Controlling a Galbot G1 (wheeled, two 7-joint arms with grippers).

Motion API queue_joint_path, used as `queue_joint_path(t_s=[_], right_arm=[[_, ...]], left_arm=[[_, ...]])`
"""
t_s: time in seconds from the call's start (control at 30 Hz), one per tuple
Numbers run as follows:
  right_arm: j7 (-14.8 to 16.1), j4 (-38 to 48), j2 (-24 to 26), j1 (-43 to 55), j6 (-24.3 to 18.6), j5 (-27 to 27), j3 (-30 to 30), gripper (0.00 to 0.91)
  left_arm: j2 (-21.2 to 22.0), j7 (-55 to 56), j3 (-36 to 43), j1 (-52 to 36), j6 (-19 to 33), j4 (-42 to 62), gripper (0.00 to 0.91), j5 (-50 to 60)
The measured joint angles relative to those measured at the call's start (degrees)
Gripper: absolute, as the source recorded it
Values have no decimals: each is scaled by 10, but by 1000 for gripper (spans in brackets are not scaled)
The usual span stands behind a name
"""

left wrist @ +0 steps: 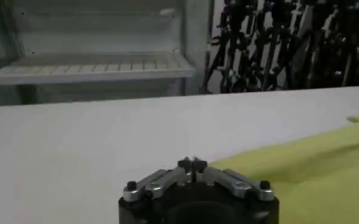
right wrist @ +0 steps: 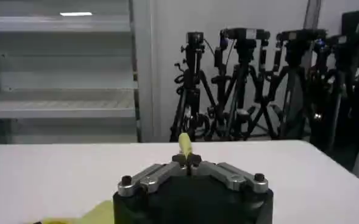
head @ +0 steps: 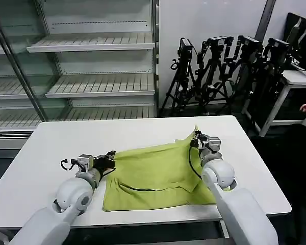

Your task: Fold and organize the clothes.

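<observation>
As the shirt (head: 158,176) is partly lifted over the table (head: 56,138) centre, thin, soft & light, edges are best pinched: left gripper (head: 110,158) closed at left edge, right gripper (head: 198,139) pinching far-right corner.

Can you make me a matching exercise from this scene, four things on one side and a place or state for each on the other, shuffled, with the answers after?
Column one:
1. shirt
2. right gripper
3. left gripper
4. tripods

Column two:
A. standing on the floor behind the table
B. shut, raised at the shirt's left edge
C. partly lifted off the white table
D. shut on a raised tip of lime fabric at the shirt's far right corner

Pairs: 1-C, 2-D, 3-B, 4-A
</observation>
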State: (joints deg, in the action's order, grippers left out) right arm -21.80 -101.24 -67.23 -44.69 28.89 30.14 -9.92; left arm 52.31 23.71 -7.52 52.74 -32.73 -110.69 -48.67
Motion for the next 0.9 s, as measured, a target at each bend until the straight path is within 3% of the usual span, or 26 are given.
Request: queue_joint_path(t_s=[0.33,0.8,0.83,0.87,0.9], right_arm=[[22,-86,25,-97,-3,-31,-42,0],[34,-160,11,-249,-2,-60,-104,0],[34,-161,9,-256,-2,-64,-106,0],[34,-161,7,-262,-2,-68,-106,111],[35,-161,4,-268,-2,-73,-106,423]], left_arm=[[-10,-15,-19,70,8,-64,40,42],[-15,-37,-33,165,16,-108,40,117],[-14,-38,-33,170,17,-108,141,123],[-13,-39,-32,174,17,-108,373,127],[-12,-40,-32,178,17,-108,705,131]])
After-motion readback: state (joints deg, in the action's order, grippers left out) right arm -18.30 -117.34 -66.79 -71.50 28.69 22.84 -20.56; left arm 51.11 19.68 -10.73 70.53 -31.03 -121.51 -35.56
